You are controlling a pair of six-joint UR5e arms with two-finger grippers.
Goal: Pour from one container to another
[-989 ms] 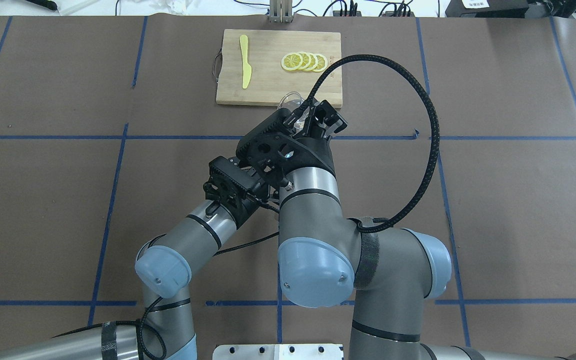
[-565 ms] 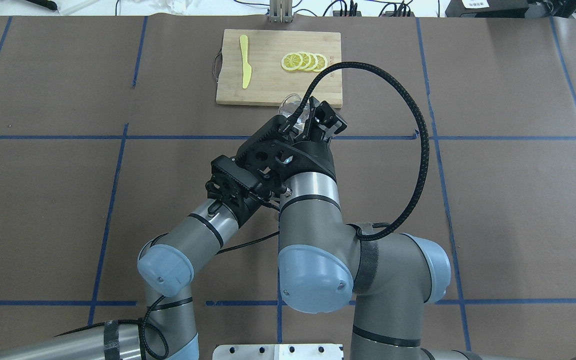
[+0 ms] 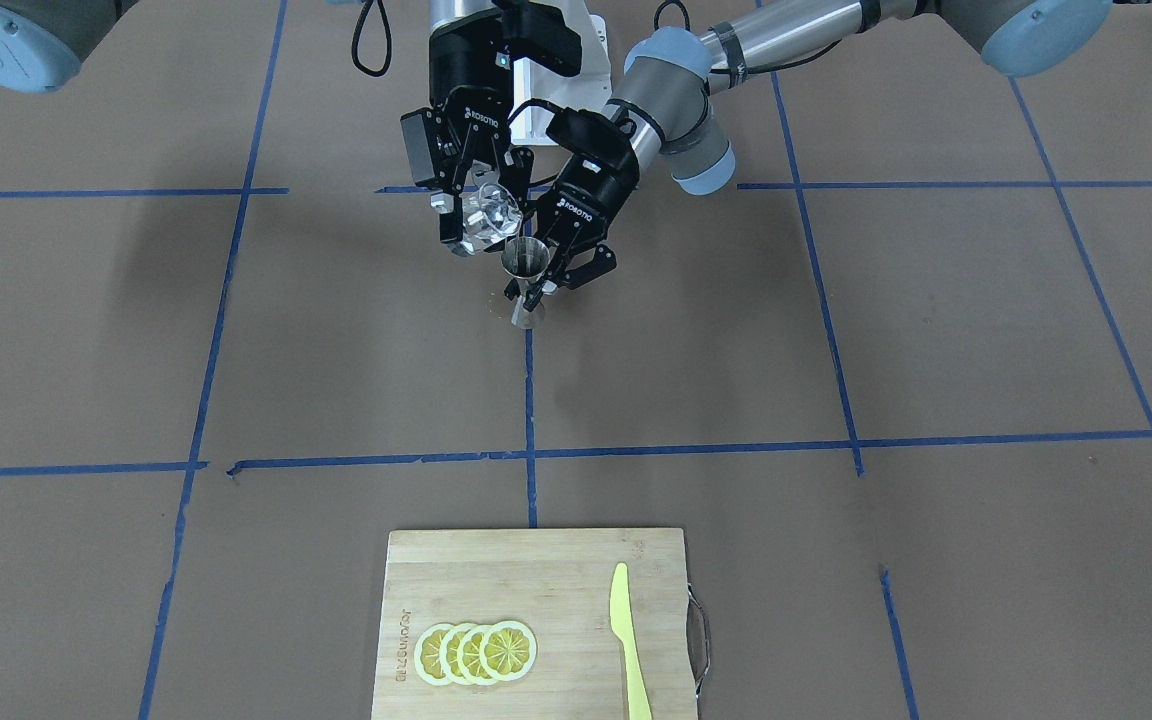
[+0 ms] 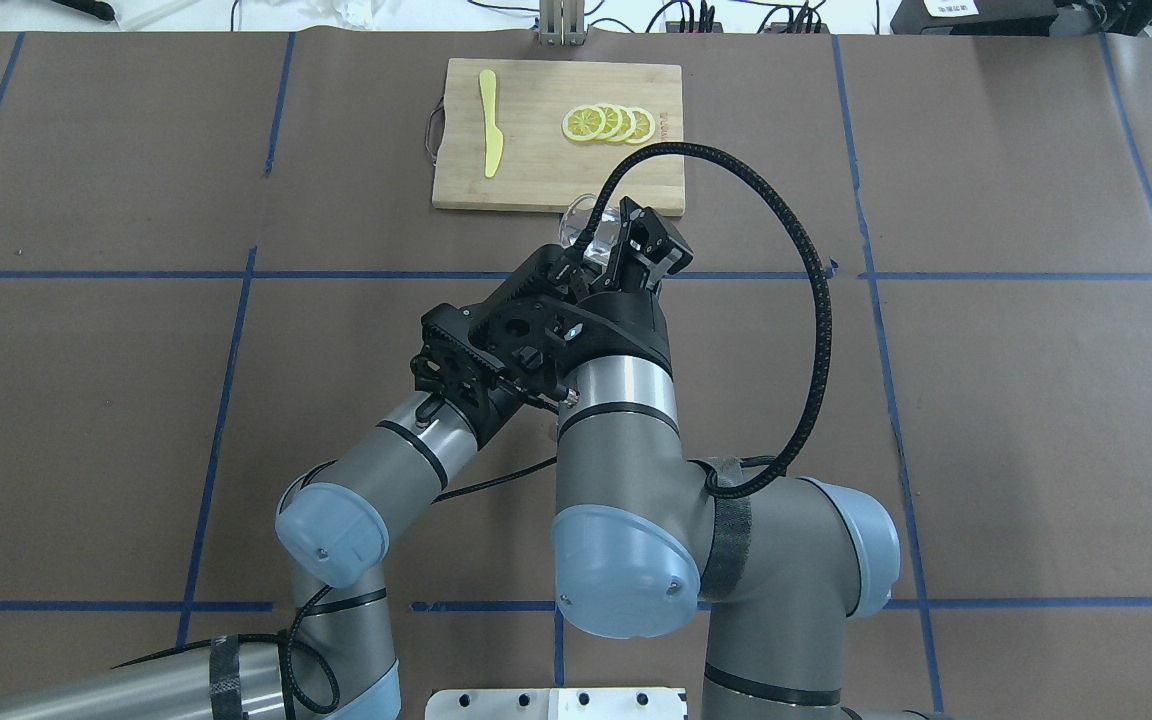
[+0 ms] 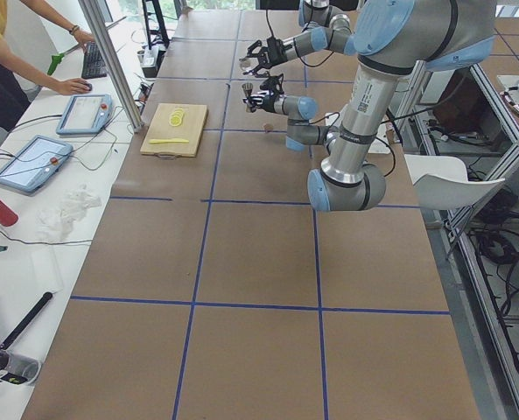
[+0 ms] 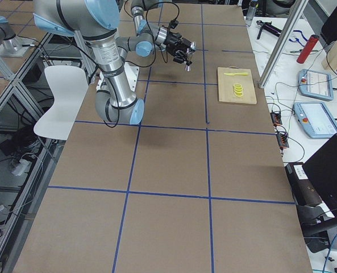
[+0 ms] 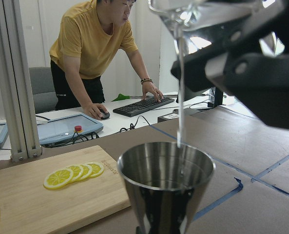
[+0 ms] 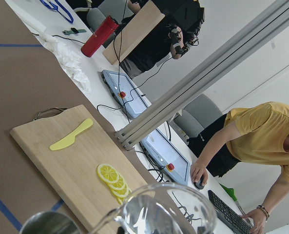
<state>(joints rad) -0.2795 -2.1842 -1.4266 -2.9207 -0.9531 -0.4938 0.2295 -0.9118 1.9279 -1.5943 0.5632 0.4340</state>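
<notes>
The clear glass tumbler is tipped over the steel jigger, and my right gripper is shut on it. My left gripper is shut on the jigger's narrow waist and holds it upright well above the table. In the left wrist view a thin stream falls from the tumbler's lip into the jigger's cup. The right wrist view shows the tumbler's rim close up and the jigger's rim below left. From overhead, the tumbler shows past the right gripper; the left gripper is partly hidden under the right arm.
A wooden cutting board lies at the far side of the table with lemon slices and a yellow plastic knife. Beyond the table's far edge a person leans over a keyboard beside control tablets.
The right wrist has rolled further, tipping the tumbler more, and its cable loop has swung lower and leftward. The left arm has barely shifted.
</notes>
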